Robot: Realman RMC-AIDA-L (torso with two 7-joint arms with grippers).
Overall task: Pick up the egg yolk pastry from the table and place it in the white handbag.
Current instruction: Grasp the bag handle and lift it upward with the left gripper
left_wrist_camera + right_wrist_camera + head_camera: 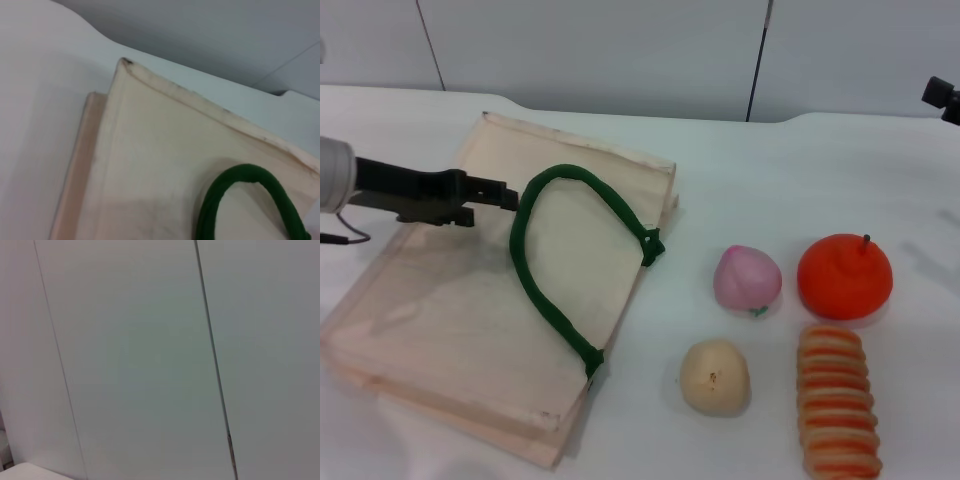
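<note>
The egg yolk pastry (pixel 715 376) is a pale beige dome with a dark speck, lying on the table right of the bag's near corner. The white handbag (pixel 450 310) lies flat at the left, its dark green rope handle (pixel 545 285) looped on top. My left gripper (pixel 508 195) reaches in from the left over the bag, its tip at the handle's upper left bend. The left wrist view shows the bag's far corner (pixel 150 150) and the handle loop (pixel 235 192). My right gripper (pixel 942 98) shows only as a dark piece at the far right edge, well away from the pastry.
A pink peach-like ball (pixel 747 278) lies behind the pastry. An orange fruit (pixel 844 275) and an orange-and-cream striped roll (pixel 836 400) lie to its right. The right wrist view shows only grey wall panels (pixel 150 365).
</note>
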